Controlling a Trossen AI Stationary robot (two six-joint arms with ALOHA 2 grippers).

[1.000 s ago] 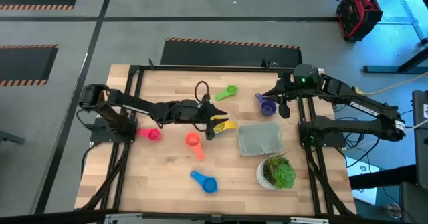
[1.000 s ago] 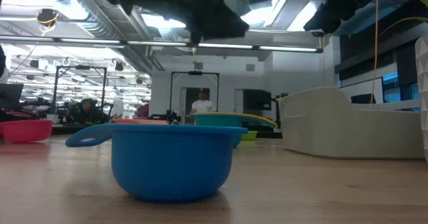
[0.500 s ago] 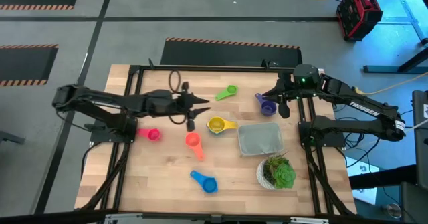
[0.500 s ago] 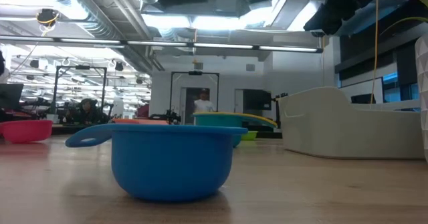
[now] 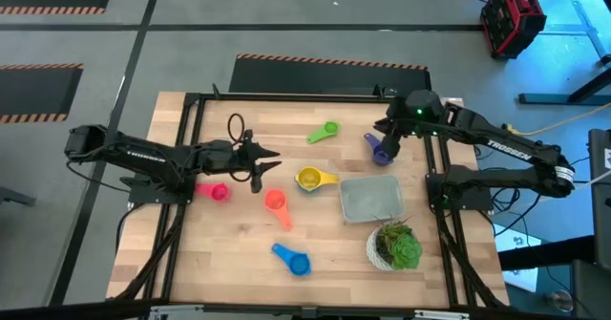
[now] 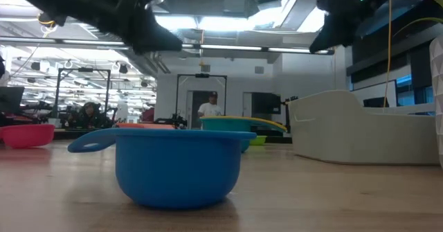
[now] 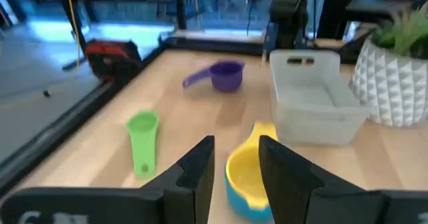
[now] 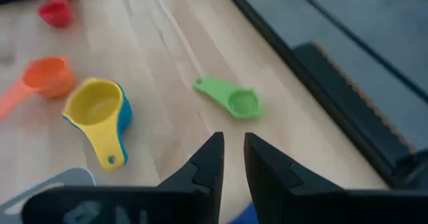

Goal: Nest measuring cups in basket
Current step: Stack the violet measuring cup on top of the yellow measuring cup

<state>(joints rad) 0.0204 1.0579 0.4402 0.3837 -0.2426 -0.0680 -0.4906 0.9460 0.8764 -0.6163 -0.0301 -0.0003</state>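
High view: left gripper (image 5: 256, 164) hangs over the wood w/ fingers apart, nothing between them; pink cup (image 5: 218, 192) and salmon cup (image 5: 276, 202) sit just below-side of its tips, and the yellow cup (image 5: 310, 178), nested in a teal one, lies just ahead. Right gripper (image 5: 390, 138) has fingers nearly together, empty, hovering right by the purple cup (image 5: 381, 151); green cup (image 5: 325, 132) is a bit further out between the two arms.

Basket (image 5: 371, 199) is near the right fingers, past the purple cup, w/ no cups in it yet, so task barely begun.

Risks, as I judge: narrow right fingers could bump the purple cup's rim and skate it away instead of gripping. Plant pot (image 5: 392, 245) touches or nearly touches the basket's far side and could be clipped on a drop-off. Blue cup (image 5: 293, 259) is well apart from both grippers.
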